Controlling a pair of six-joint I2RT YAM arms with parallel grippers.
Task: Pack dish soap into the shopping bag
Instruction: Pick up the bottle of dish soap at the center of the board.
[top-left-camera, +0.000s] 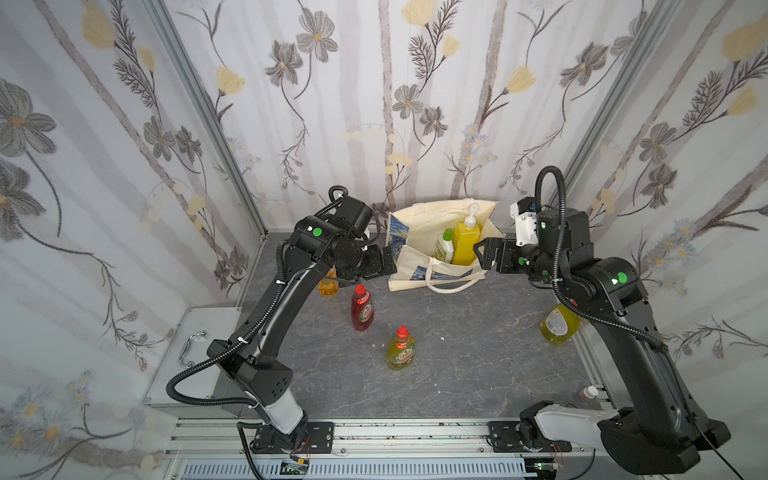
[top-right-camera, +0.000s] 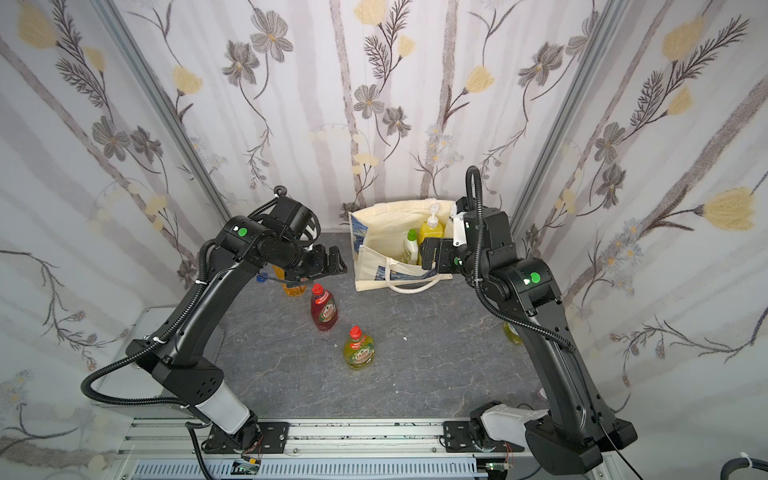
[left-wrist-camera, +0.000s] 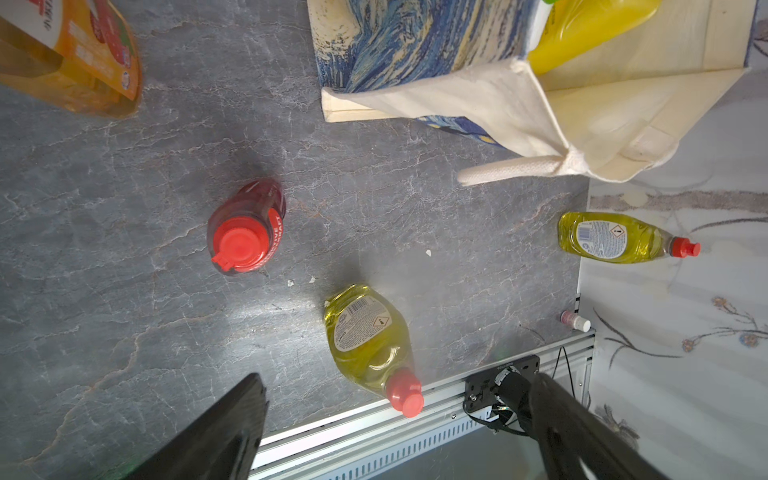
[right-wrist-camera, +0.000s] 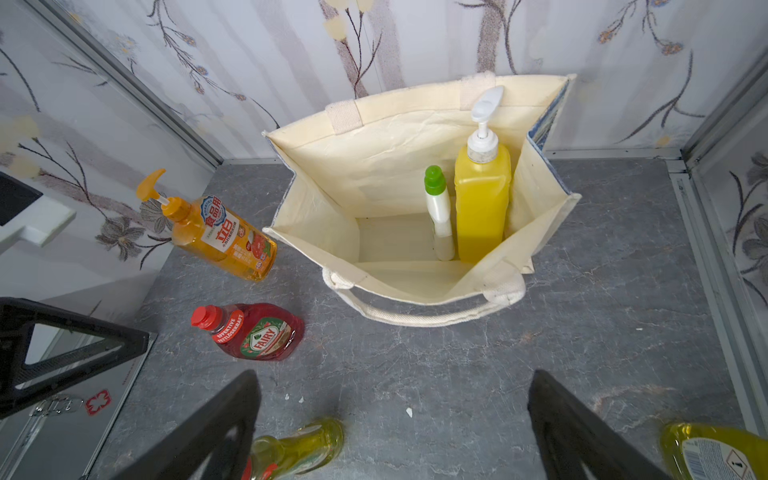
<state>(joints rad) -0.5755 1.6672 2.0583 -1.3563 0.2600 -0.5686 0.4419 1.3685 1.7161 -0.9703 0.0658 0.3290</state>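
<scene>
The cream shopping bag (top-left-camera: 411, 232) with the blue print stands open at the back of the table. Inside it a yellow pump bottle (right-wrist-camera: 482, 199) and a white green-capped bottle (right-wrist-camera: 438, 208) stand upright. An orange pump bottle (right-wrist-camera: 220, 232) stands left of the bag, partly hidden by my left arm in both top views. A red bottle (top-left-camera: 362, 309) and a yellow-green bottle (top-left-camera: 401, 349) stand mid-table. Another yellow-green bottle (top-left-camera: 557, 324) stands by the right edge. My left gripper (top-left-camera: 388, 262) hangs open just left of the bag. My right gripper (top-left-camera: 484, 253) hangs open at the bag's right side. Both are empty.
A small white-capped vial (top-left-camera: 588, 392) sits at the front right corner. A metal case (top-left-camera: 195, 340) with a handle borders the table's left side. An aluminium rail (top-left-camera: 395, 436) runs along the front. Floral curtain walls close in the back and sides.
</scene>
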